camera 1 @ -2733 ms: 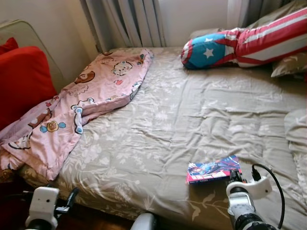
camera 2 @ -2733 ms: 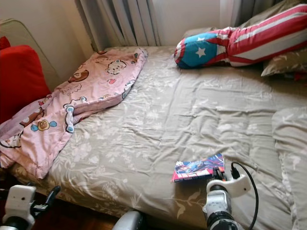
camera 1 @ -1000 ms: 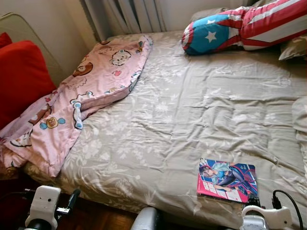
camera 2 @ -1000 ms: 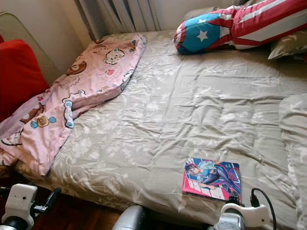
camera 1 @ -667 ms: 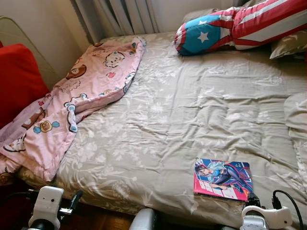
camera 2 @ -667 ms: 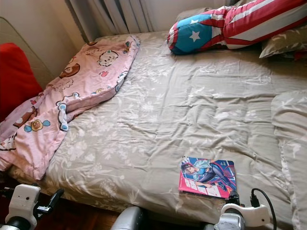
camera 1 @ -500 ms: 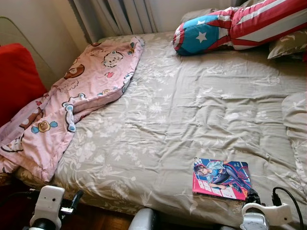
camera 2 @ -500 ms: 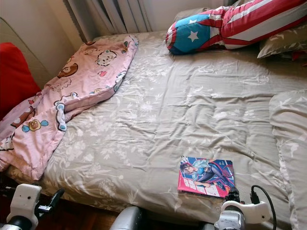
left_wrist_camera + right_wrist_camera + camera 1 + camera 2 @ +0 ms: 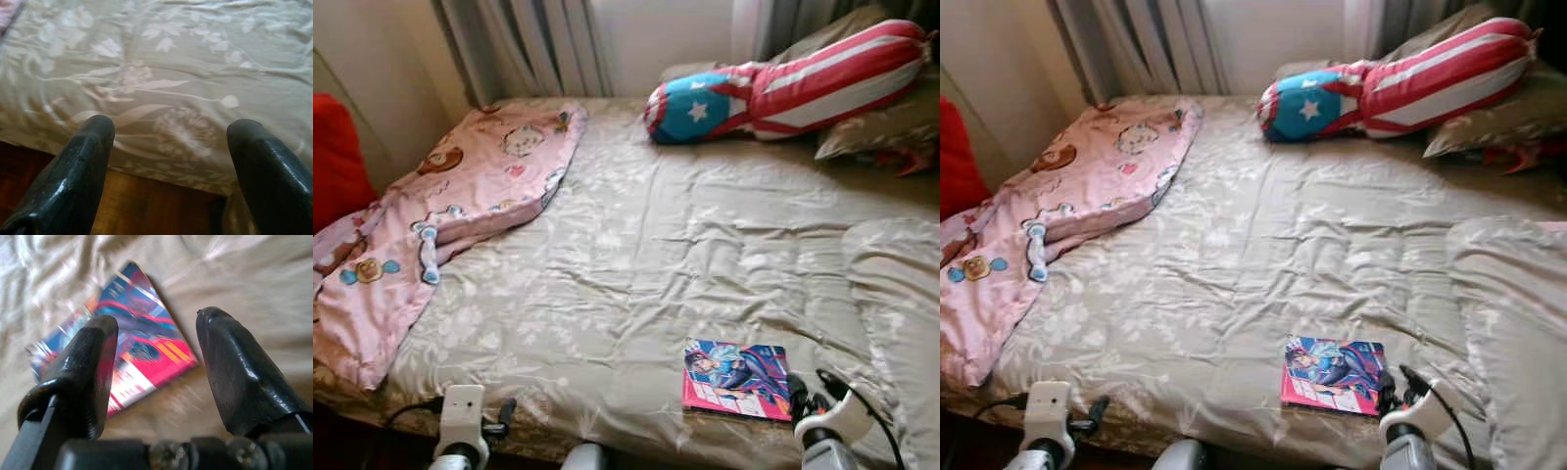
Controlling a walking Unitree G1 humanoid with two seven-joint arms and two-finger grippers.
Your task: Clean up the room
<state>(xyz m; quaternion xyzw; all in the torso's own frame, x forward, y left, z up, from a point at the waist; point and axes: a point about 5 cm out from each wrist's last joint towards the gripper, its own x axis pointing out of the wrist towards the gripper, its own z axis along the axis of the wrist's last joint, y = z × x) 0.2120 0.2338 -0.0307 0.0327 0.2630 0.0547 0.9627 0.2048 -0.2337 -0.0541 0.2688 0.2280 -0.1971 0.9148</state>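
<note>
**Operator:** Right gripper [image 9: 156,367] first. What have you got?

**Spotter:** Your right gripper is spread wide and grasping nothing. In its wrist view the two black fingers [image 9: 234,377] stand apart with the comic book [image 9: 142,347] lying between and beyond them. From the head camera you see that wrist low at the near edge of the bed, just beside the book's right side.

**Operator:** Where exactly does the book lie?

**Spotter:** You'll find the comic book [image 9: 736,378] flat on the beige floral bedspread [image 9: 666,245], cover up, close to the near edge and toward your right. Whether a fingertip touches it, I cannot tell.

**Operator:** And my left?

**Spotter:** Your left gripper [image 9: 168,147] is also released, fingers apart and grasping nothing, pointing at the bedspread's near edge with dark wood floor [image 9: 146,200] beneath. In the head view it sits low at the left, well apart from the book.

**Operator:** Anything else on the bed?

**Spotter:** You have a pink cartoon-print blanket [image 9: 440,206] rumpled along the left side, hanging over the near corner. A red, white and blue star bolster [image 9: 773,88] lies across the far end, near the curtains [image 9: 529,44], with beige pillows [image 9: 881,127] under its right end. A red cushion [image 9: 333,157] stands at the far left.
</note>
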